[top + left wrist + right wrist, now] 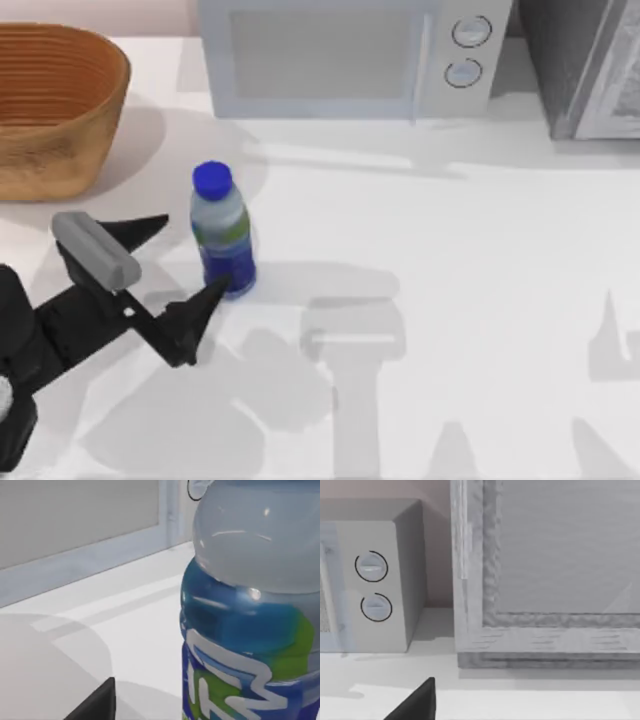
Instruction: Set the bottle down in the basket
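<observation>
We see the bottle point(222, 240) as clear, glossy plastic with bright glints on its shoulder, a smooth blue cap and a shiny printed label. The basket point(52, 105) is woven wicker, light brown, ribbed and rough inside. Our left tool point(175, 265) looks matt black, with a dull grey block behind it. The counter point(450, 300) is smooth, matt white. The microwave point(345, 55) has a satin pale casing.

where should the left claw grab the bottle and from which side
Grip the bottle around its labelled lower body, coming level from the table's left, where the open left claw already brackets it. It stands upright and its body is round with even sides; the blue cap is narrower and would probably tip it.
</observation>
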